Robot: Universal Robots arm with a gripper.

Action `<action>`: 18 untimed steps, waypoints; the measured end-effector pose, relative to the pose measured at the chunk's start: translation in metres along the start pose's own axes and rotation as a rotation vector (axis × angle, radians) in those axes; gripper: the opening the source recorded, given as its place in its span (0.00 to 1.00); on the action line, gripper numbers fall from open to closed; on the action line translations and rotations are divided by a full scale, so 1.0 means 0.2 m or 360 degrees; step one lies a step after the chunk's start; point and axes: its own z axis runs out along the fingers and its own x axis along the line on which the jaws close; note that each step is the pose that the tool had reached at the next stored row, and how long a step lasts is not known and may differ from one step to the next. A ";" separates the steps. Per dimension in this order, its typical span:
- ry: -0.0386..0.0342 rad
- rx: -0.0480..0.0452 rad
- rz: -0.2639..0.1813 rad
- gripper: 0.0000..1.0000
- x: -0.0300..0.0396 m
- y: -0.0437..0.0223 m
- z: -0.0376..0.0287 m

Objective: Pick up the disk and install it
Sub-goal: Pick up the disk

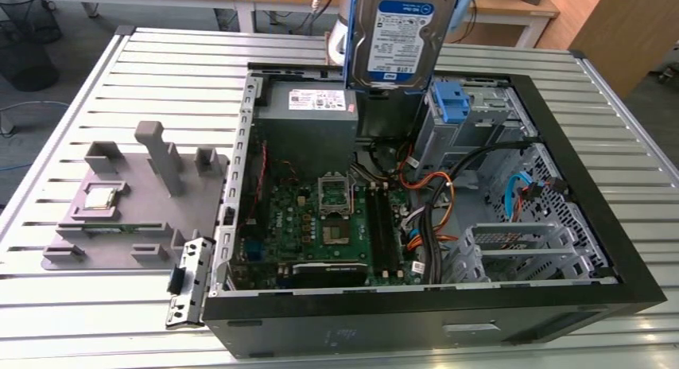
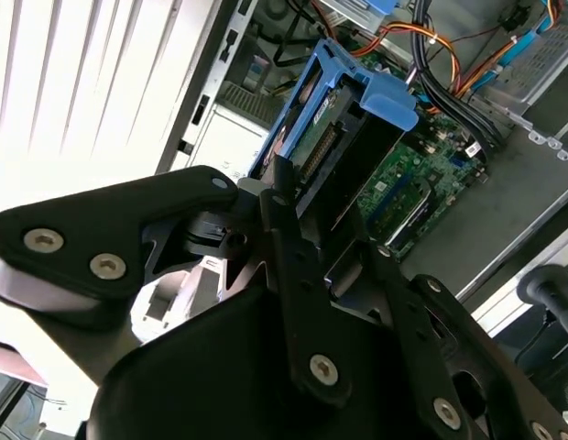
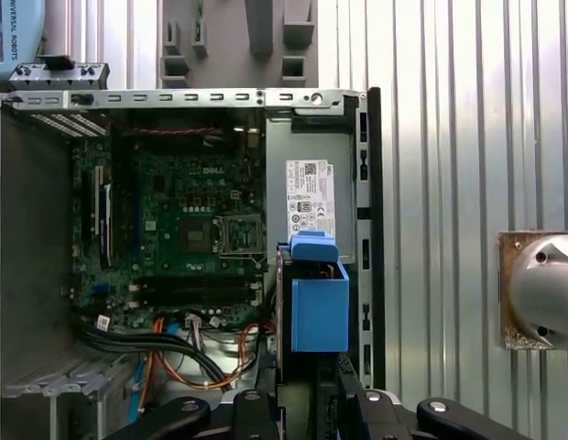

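I'd say the pick-up part looked done, and the putting-in part was the step in hand. The hand (image 2: pixel 316 209) was clamped on the disk (image 1: pixel 393 36), with a black finger (image 2: pixel 286 229) on each side of its blue frame. The disk hung in the air, standing on its edge, over the open case (image 1: pixel 594 226) and close to the grey box (image 1: pixel 310 105). It touched nothing inside. It was flat and silver, and had a white label with a blue band. I think the next move called for a slow, straight drop into the right slot, missing the wires (image 1: pixel 437 180) and the green board (image 1: pixel 323 218). The case lay on the worktop (image 1: pixel 159 67).
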 end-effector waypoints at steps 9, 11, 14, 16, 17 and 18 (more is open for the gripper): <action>0.0000 0.0000 0.0000 0.35 0.076 -0.017 -0.002; 0.0000 0.0000 0.0000 0.35 0.092 -0.018 -0.003; 0.0000 0.0000 0.0000 0.35 0.110 -0.019 -0.003; 0.0000 0.0000 0.0000 0.35 0.115 -0.019 -0.003; 0.0000 0.0000 0.0001 0.35 0.116 -0.019 -0.003; 0.0000 0.0000 0.0001 0.35 0.116 -0.019 -0.003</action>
